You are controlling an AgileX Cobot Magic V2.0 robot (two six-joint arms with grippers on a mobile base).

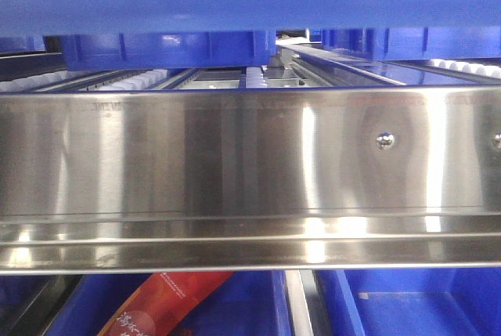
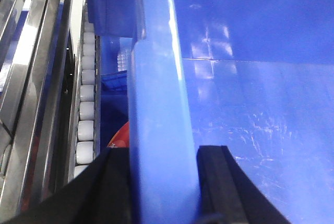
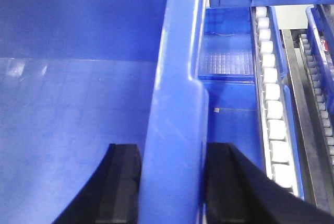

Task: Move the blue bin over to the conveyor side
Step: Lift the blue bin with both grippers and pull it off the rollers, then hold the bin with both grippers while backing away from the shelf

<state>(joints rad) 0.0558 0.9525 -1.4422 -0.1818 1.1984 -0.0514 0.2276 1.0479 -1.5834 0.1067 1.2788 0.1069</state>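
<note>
The left gripper [image 2: 164, 182] and the right gripper [image 3: 175, 182] each pinch one side rim of the blue bin [image 2: 250, 51], probably to carry it level. The bin is just above the steel rack [image 1: 235, 156].

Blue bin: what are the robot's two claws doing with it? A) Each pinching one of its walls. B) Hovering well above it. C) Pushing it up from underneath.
A: each wrist view shows a rimmed wall of the blue bin squeezed inside a claw, the left claw and the right claw.
</note>
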